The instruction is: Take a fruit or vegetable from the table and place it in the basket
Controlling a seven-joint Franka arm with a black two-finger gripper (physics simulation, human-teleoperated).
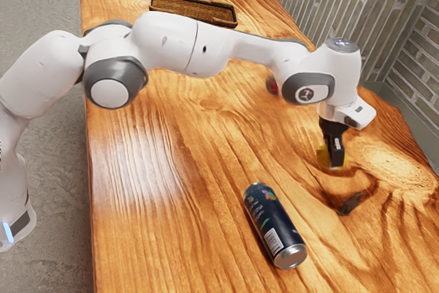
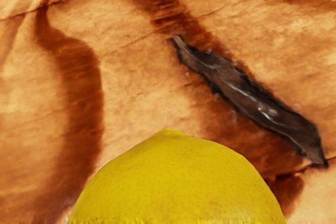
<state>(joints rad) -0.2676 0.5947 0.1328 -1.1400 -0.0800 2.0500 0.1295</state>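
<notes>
End effector (image 1: 335, 160) is at the lemon (image 1: 322, 158), frame right — whether gripped, cannot tell — with transfer to basket (image 1: 206, 2), upper left, outstanding.

We've done quick headcount, folks. Lemons: one (image 2: 178, 182). Drink cans: one (image 1: 273, 228). Baskets: one (image 1: 195, 16). Red things: one (image 1: 272, 86), partly behind arm (image 1: 168, 42), so we can't really name kind. That gives us four loose items, basket included. Tables: one (image 1: 158, 190). Robot arms: just one too. Grippers: one (image 1: 334, 162), and that's our tally.
</notes>
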